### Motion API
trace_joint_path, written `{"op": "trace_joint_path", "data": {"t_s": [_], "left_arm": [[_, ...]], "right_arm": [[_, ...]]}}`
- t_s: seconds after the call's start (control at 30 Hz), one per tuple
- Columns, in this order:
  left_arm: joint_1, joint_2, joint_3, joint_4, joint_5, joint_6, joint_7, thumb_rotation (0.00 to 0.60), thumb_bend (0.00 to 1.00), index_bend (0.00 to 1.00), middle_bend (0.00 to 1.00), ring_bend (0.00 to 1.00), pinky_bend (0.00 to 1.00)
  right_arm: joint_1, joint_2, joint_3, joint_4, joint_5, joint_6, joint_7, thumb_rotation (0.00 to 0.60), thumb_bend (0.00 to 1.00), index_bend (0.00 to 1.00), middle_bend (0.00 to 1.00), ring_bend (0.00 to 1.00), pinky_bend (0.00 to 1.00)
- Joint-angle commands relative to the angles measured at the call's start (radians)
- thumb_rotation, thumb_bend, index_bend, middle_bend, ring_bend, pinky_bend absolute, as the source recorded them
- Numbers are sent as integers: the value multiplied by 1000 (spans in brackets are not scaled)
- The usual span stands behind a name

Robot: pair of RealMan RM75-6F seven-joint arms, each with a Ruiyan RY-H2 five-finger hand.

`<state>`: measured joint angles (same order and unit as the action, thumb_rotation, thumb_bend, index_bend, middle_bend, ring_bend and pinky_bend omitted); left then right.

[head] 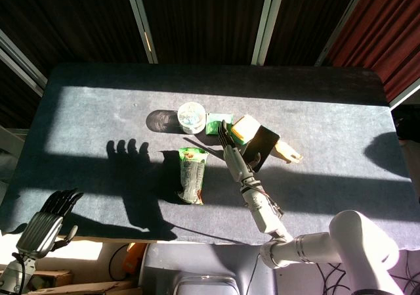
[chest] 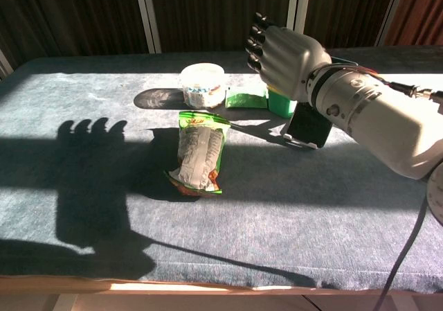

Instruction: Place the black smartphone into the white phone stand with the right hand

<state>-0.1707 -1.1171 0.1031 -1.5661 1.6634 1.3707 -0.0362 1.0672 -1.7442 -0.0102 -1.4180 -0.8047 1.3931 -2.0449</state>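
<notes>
Black smartphone (chest: 309, 125) leans in the white phone stand (chest: 302, 142) below my empty, open right hand (chest: 282, 50), long axis tilted up-back.

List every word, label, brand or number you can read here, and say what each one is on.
None can be read.
Snack bag: green and white print, too blurred.
Round tub: blue marks on its side, too small.
Green packet: no legible print.
Phone in its stand: screen dark.
</notes>
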Motion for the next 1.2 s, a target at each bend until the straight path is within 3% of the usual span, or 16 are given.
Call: {"op": "trace_joint_path", "data": {"t_s": [0.03,0.2,0.37,0.53,0.73,0.9,1.2], "left_arm": [[1,0,-1,-1,-1,3,1,600,436,0,0,0,72],[11,-2,-8,3,4,33,-1,600,436,0,0,0,72],[23,-3,-16,17,12,71,-19,600,435,0,0,0,72],[32,-4,-26,22,-2,89,-23,600,437,0,0,0,71],[38,-11,-36,22,-12,100,-13,600,435,0,0,0,70],[41,-14,-45,24,-14,112,-28,600,430,0,0,0,70],[41,-23,-52,28,-19,109,-15,600,427,0,0,0,70]], "right_arm": [[-65,91,6,-164,-115,106,154,600,144,0,29,0,20],[-216,141,-29,-336,-234,289,387,600,142,0,3,0,4],[-431,222,-125,-413,-387,452,791,600,142,0,0,0,0],[-616,289,-171,-336,-413,503,1168,600,142,0,0,0,0],[-739,312,-157,-152,-409,437,1537,600,142,0,0,0,0],[-770,344,-110,-124,-428,400,1619,600,141,0,0,0,0],[-821,377,-78,-129,-494,363,1671,600,142,0,0,0,0]]}}
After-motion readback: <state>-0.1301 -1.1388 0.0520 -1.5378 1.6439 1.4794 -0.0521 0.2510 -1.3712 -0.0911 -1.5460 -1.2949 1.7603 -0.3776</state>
